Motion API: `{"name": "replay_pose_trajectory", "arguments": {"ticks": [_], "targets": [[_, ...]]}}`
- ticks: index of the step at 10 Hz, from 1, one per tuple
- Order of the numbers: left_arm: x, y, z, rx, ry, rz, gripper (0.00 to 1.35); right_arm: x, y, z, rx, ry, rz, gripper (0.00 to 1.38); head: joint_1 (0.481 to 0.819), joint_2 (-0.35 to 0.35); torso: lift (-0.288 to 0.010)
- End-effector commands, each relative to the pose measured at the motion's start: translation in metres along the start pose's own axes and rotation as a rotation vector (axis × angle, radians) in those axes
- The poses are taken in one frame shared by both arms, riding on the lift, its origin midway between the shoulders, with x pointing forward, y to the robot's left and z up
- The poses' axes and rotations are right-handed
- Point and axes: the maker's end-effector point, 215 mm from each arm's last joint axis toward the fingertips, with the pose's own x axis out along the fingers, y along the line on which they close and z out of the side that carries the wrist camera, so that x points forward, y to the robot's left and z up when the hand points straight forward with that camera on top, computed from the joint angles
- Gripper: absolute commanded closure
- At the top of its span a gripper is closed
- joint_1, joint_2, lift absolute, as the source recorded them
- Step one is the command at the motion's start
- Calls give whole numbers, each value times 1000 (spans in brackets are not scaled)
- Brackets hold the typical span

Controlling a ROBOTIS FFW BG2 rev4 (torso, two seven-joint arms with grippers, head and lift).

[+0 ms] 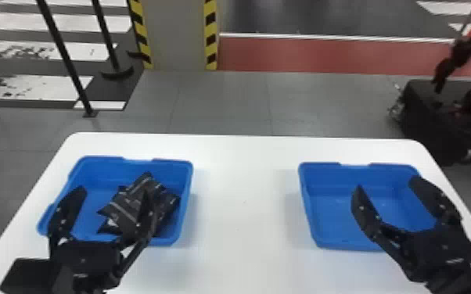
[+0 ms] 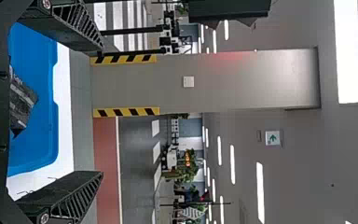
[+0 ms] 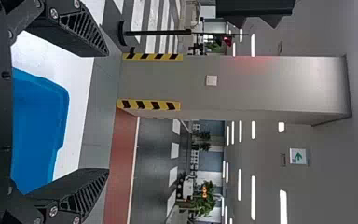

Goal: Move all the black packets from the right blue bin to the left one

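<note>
I have both my claws over the white table (image 1: 244, 195), each one open. My left claw (image 1: 113, 191) is above the left blue bin (image 1: 94, 172), near the table's left edge, with its two black fingers (image 2: 70, 198) spread wide apart. The black packets (image 1: 127, 207) lie heaped and overlapping in that bin, mostly toward the side that faces the table's middle; in the head view, one of my fingers crosses in front of them.

My right claw (image 1: 387, 183) is above the right blue bin (image 1: 356, 178), near the table's right edge, its fingers (image 3: 77, 193) also well apart. A broad bare stretch of white tabletop lies between the two bins. Past the table's far edge, a grey pillar (image 1: 176, 35) with yellow and black stripes rises from the floor (image 1: 223, 101).
</note>
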Motion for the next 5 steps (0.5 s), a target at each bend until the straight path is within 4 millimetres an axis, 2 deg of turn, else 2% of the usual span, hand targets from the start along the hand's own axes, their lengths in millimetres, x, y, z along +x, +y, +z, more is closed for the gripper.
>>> {"name": "replay_pose_trajectory", "arguments": {"ticks": [1, 5], "targets": [[0, 0, 2, -1, -7, 3, 81, 1, 0, -6, 6, -21, -2, 148, 695, -3, -110], [1, 1, 5, -14, -19, 1, 82, 5, -4, -3, 17, -89, -12, 148, 695, -5, -110]]}}
